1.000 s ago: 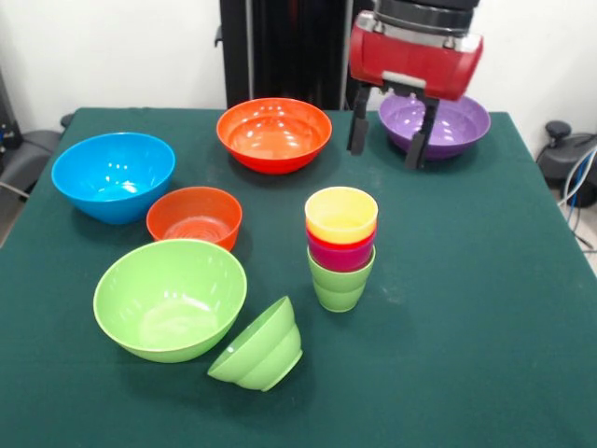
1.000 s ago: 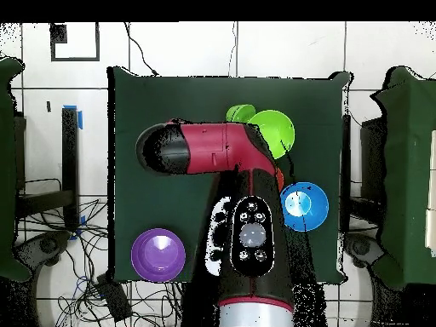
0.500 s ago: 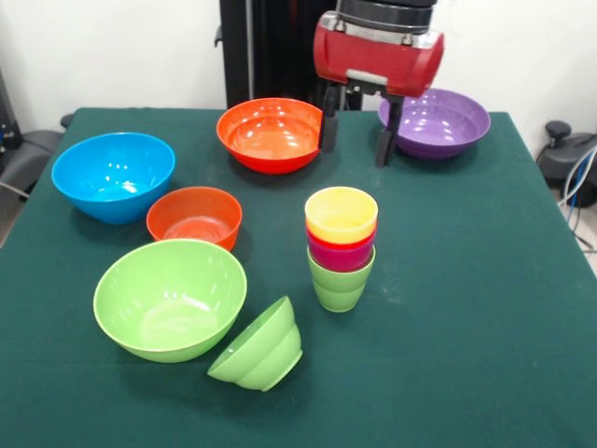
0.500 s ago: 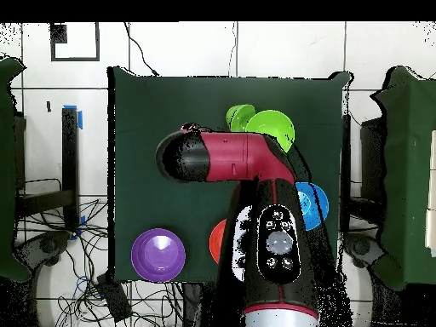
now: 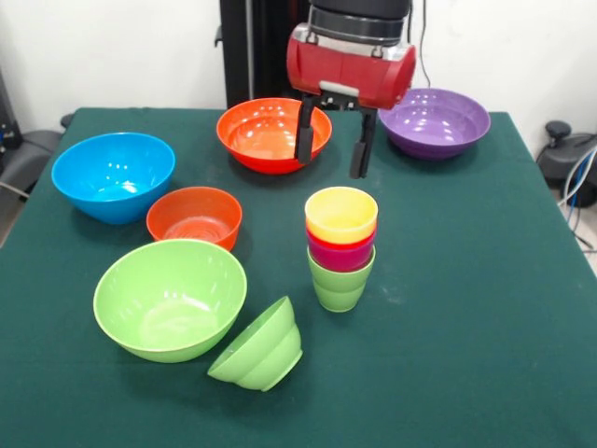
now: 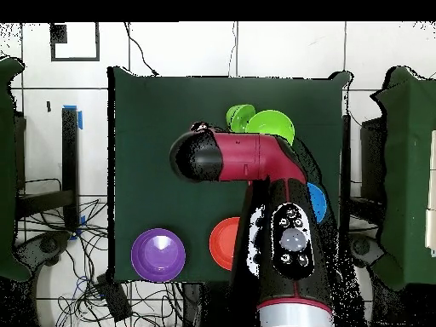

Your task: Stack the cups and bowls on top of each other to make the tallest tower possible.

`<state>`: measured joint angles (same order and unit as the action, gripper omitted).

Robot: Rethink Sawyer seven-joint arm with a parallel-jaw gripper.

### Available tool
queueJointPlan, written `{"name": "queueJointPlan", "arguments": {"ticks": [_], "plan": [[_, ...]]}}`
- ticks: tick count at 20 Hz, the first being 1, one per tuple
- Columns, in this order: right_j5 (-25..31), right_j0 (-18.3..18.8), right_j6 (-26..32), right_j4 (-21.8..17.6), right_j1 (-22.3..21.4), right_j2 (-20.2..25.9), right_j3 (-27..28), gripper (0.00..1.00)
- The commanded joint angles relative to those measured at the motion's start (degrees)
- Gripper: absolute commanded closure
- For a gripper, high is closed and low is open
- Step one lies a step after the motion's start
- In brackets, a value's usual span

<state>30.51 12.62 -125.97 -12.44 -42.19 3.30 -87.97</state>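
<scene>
The green tabletop (image 5: 485, 308) carries everything. Above its far middle hangs the red and black arm (image 5: 351, 65), whose gripper (image 5: 332, 149) has its two dark fingers (image 5: 304, 131) spread apart with nothing between them, poised above and just behind the nested cups.

Among the large bowls, the blue bowl (image 5: 113, 175) sits at the left, the light green bowl (image 5: 170, 299) nearer the front left, the orange bowl (image 5: 272, 133) at the far middle and the purple bowl (image 5: 435, 122) at the far right; all four stand upright and hold nothing. The small orange-red bowl (image 5: 194, 217) stands empty between the blue and the light green one. The small light green bowl (image 5: 257, 347) lies tipped on its side, touching the large light green bowl's front right.

The tower (image 5: 341, 247) so far is four nested cups at the tabletop's middle: a light green cup (image 5: 340, 283) at the bottom, a purple cup (image 5: 341, 254) in it, then a red cup, and the yellow cup (image 5: 341, 216) on top, its inside empty.

Since a second ago the gripper has travelled leftward in the front view, from in front of the purple bowl to beside the orange bowl's right rim. In the overhead view the arm (image 6: 247, 159) now covers less of the orange bowl (image 6: 226, 243) and more of the blue bowl (image 6: 318, 199). The bowls and cups lie as before.
</scene>
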Motion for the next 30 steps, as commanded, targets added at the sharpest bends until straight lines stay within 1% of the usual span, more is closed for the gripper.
{"name": "queueJointPlan", "arguments": {"ticks": [1,3,5,7,8,10,12,14,15,17,18,20,21,25,26,28,30], "plan": [[0.54,0.96,4.86,-3.85,3.15,4.39,0.01,0.0],[2.37,3.21,6.48,-2.71,1.67,5.59,-0.38,0.0],[2.86,5.98,6.67,-1.89,0.8,5.53,-1.57,0.0],[2.56,8.54,7.51,-2.5,0.23,5.16,-2.22,0.0],[1.66,9.67,6.77,-2.64,0.6,4.78,-2.36,0.0],[-0.63,10.93,6.91,-4.39,2.23,4.79,-1.73,0.0],[-1.26,11.76,7.65,-5.66,3.24,5.07,-0.96,0.0],[-1.62,12.79,9.29,-6.46,2.99,6.27,-1.15,0.0],[-1.49,12.26,8.76,-6.62,2.95,6.22,-1.0,0.0],[-0.08,12.55,8.41,-6.06,2.73,6.7,-0.02,0.0],[0.63,13.58,8.27,-4.91,2.19,7.66,-0.36,0.0],[2.72,14.73,8.64,-4.44,2.04,8.14,0.2,0.0],[2.59,15.08,8.72,-4.68,2.35,8.25,0.19,0.0],[1.97,13.03,4.68,-6.52,5.43,4.63,4.3,0.0],[2.02,11.73,3.27,-7.11,6.6,3.46,5.8,0.0],[2.77,9.96,1.35,-7.43,7.84,1.99,7.63,0.0],[3.12,8.93,0.09,-7.1,8.41,1.31,8.35,0.0]]}}
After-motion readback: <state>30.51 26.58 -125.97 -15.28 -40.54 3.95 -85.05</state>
